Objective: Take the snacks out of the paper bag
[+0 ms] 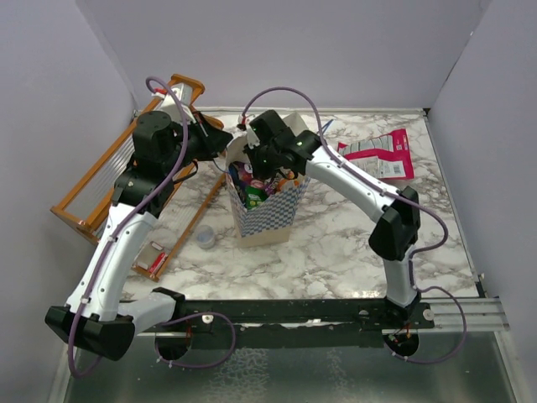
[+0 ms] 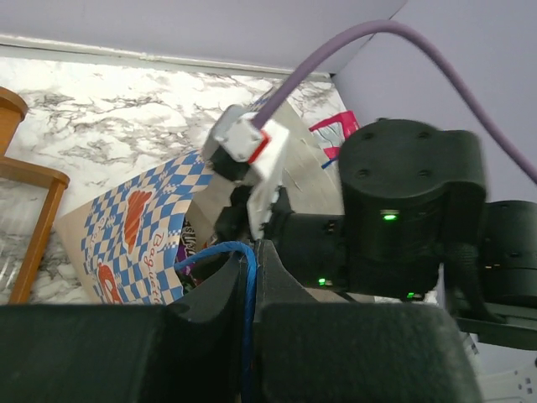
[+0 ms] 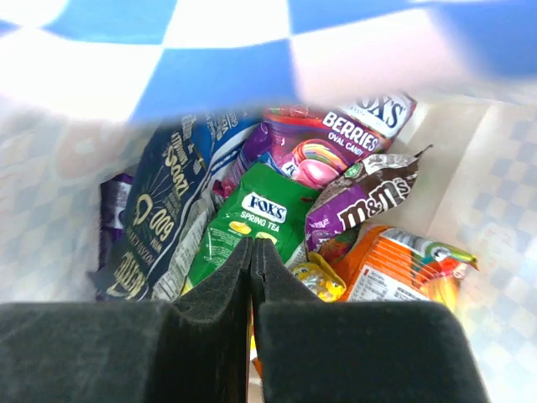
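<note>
The checkered paper bag [image 1: 267, 217] stands upright mid-table. My left gripper [image 2: 250, 252] is shut on its thin blue string handle [image 2: 245, 281], at the bag's left rim [image 1: 225, 149]. My right gripper [image 3: 252, 245] reaches down into the bag [image 3: 495, 193], jaws pressed together. Its tips meet at the near edge of a green packet [image 3: 252, 210]; whether they pinch it I cannot tell. Around it lie a dark blue packet [image 3: 159, 227], a purple wrapper [image 3: 369, 201], an orange one [image 3: 394, 269], a yellow one [image 3: 319, 281] and a pink-purple pouch [image 3: 319, 143]. A pink-red pouch [image 1: 382, 155] lies on the table at the right.
An orange wooden rack [image 1: 109, 180] stands at the left behind my left arm. A small grey-blue cup [image 1: 205, 238] and a small flat box [image 1: 151, 259] sit on the marble left of the bag. Walls close in the back and both sides.
</note>
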{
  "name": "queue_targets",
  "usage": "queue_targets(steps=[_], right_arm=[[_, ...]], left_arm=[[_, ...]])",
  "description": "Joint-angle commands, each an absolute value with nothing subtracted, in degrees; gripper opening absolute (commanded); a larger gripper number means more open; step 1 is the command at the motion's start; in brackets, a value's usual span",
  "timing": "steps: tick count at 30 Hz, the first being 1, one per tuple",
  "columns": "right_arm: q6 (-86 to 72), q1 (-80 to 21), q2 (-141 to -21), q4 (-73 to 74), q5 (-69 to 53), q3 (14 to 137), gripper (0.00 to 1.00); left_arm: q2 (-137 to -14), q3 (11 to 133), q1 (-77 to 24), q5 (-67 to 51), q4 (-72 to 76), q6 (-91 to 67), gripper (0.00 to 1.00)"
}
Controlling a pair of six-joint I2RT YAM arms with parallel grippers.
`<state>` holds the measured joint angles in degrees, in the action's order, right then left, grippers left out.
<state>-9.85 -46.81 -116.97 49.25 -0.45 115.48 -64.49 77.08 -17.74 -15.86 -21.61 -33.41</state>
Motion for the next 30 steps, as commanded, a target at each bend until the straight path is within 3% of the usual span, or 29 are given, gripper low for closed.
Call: queue_targets(steps=[1, 6, 9, 11, 20, 30], right_arm=[[-10.6, -46.4, -108.4, 42.8, 1.5, 113.6, 0.01], [-10.6, -46.4, -102.2, 40.9, 1.4, 110.0, 0.02], [-8.8, -46.3, -98.5, 41.2, 2.5, 108.8, 0.32], [-6.7, -46.1, -92.7, 41.3, 5.7, 108.3, 0.43], [-8.6, -45.9, -85.8, 38.2, 11.6, 96.7, 0.47], [-6.7, -46.0, -84.1, 40.2, 3.6, 88.9, 0.43]], left_arm=[[-61.7, 77.8, -17.7, -13.9, -17.5, -32.5, 0.00], [-63.5, 81.6, -17.7, -10.7, -20.0, -31.5, 0.00], [-65.2, 83.6, -17.7, -8.7, -19.8, -31.1, 0.00], [-70.5, 88.0, -17.6, -9.1, -19.0, -30.6, 0.00], [-83.0, 101.2, -15.9, -15.9, -18.1, -26.6, 0.00], [-93.7, 116.3, -14.7, -27.5, -19.2, -25.1, 0.00]])
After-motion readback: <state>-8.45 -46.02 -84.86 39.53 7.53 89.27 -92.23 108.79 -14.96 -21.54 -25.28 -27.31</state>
